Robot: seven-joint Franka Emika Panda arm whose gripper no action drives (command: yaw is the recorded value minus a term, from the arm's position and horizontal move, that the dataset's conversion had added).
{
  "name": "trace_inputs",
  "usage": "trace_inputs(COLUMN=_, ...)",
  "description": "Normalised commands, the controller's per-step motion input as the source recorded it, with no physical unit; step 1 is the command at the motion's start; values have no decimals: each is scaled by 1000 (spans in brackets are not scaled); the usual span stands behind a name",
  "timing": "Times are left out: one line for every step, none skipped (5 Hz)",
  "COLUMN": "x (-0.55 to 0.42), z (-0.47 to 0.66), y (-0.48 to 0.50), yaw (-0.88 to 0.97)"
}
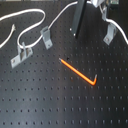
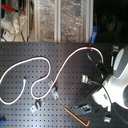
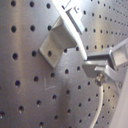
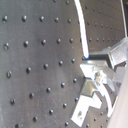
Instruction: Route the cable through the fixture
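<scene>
The white cable (image 1: pixel 30 22) lies in loops on the black pegboard and rises toward the first exterior view's upper right. In the second exterior view the cable (image 2: pixel 37 61) has a red band (image 2: pixel 89 48) at its top bend. My gripper (image 1: pixel 102 7) hangs just above a grey fixture (image 1: pixel 109 33), also seen as the fixture (image 2: pixel 85 78). In both wrist views the gripper (image 3: pixel 100 71) (image 4: pixel 93 65) is shut on the cable (image 3: pixel 102 102) (image 4: pixel 83 30). The fixture (image 3: pixel 57 40) (image 4: pixel 86 102) stands close beside the fingers, with no cable in it.
Two more grey fixtures (image 1: pixel 46 36) (image 1: pixel 20 55) stand at the first exterior view's left, near the cable loops. An orange bent rod (image 1: pixel 77 71) lies mid-board. A black bar (image 1: pixel 77 20) hangs beside the gripper. Clear bins (image 2: pixel 60 20) line the far edge.
</scene>
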Motion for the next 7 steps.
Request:
trace_inputs(x=-62, z=6, y=208, yaw=340)
trace_inputs(x=112, z=22, y=259, yaw=214)
trace_inputs(x=78, z=5, y=45, yaw=0)
trace_inputs(x=180, z=147, y=-63, yaw=-117)
trace_inputs(x=191, z=1, y=-323, yaw=-86)
trace_inputs(x=-38, z=4, y=-42, yaw=0)
trace_inputs(x=-107, z=138, y=-70, yaw=-177)
